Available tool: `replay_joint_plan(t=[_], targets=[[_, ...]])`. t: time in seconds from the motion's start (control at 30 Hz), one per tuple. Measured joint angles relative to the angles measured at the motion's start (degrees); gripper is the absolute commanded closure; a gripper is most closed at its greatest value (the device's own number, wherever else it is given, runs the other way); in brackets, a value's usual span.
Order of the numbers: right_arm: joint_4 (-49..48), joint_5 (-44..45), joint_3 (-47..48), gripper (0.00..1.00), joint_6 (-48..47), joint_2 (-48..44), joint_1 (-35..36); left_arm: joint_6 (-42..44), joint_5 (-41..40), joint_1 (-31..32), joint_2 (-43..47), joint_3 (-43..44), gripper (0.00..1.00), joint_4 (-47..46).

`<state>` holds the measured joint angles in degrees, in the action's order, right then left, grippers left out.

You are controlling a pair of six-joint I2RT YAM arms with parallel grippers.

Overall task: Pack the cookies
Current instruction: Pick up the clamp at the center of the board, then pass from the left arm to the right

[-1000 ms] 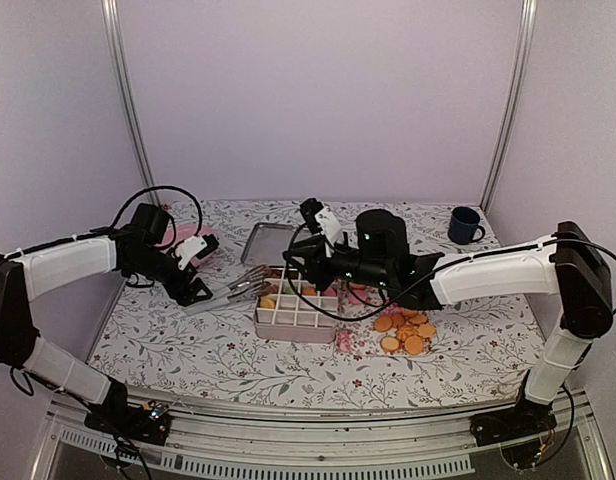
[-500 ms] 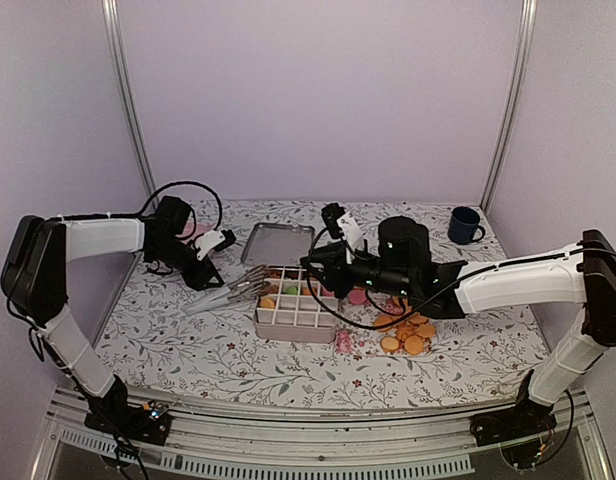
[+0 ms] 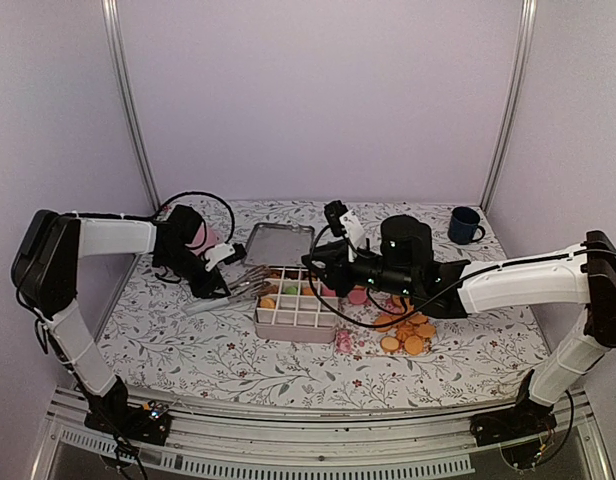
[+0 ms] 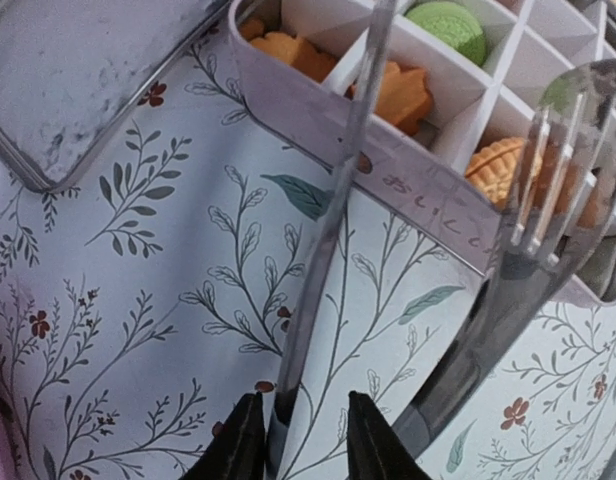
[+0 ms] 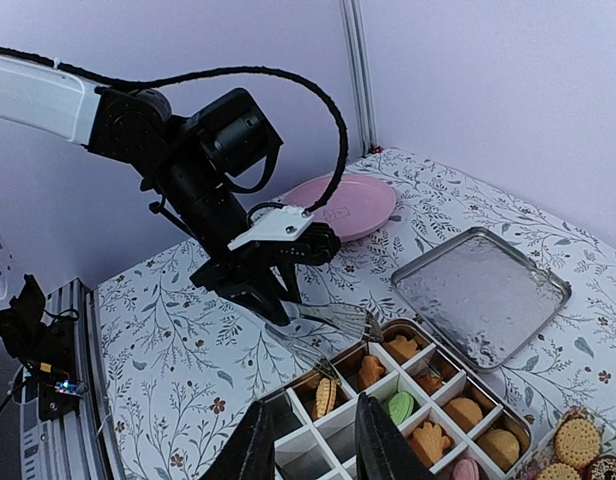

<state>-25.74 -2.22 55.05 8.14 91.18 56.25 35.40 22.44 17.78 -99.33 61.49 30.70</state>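
Several cookies [image 3: 408, 333] lie loose in a pile on the table [image 3: 188, 350], just right of the divided box [image 3: 293, 322].

- Packed so far: some cells on the box's far side are filled, among them a green cookie [image 4: 446, 25] and a leaf-shaped orange cookie [image 4: 400, 95].
- Left to do: the near cells look bare and the loose pile is large. By judgement the job is less than half done.
- Left end effector [image 4: 303, 415]: fingers flank one arm of a pair of tongs, beside the tongs' other arm. A gap shows on one side, so whether it pinches cannot be told.
- Right end effector [image 5: 308, 420]: above the box's near corner, fingers parted, nothing between them.
- Other items: metal tray [image 3: 276, 243], pink plate [image 5: 338, 205] and blue mug [image 3: 465, 225].
- Obscured: the right arm covers part of the box in the top view. The left wrist view cuts off most cells. A small pink item by the pile is too blurred to name. The loose cookies overlap, so no count.
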Motion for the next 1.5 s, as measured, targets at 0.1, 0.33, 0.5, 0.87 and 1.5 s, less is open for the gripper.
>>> replay_joint_plan(t=[0.1, 0.33, 0.5, 0.87, 1.5], targets=[[0.1, 0.0, 0.0, 0.71, 0.0, -0.1, 0.0, 0.2, 0.1, 0.0, -1.6, 0.3, 0.82, 0.0], [0.4, 0.0, -0.1, 0.71, 0.1, -0.9, 0.0, 0.5, 1.1, 0.1, -2.8, 0.8, 0.97, 0.5], [0.6, 0.0, -0.4, 0.71, 0.1, -1.1, 0.0, 0.6, 1.7, 0.2, -2.8, 1.1, 1.0, 1.2], [0.7, 0.0, -0.4, 0.7, 1.0, -1.2, 0.1, -1.9, 7.0, 0.2, 2.8, 3.5, 1.0, 7.3], [-9.8, -16.7, 11.9, 0.69, 14.0, 7.2, 0.4, -36.3, 38.0, 4.3, 27.8, -0.2, 1.0, -8.2]])
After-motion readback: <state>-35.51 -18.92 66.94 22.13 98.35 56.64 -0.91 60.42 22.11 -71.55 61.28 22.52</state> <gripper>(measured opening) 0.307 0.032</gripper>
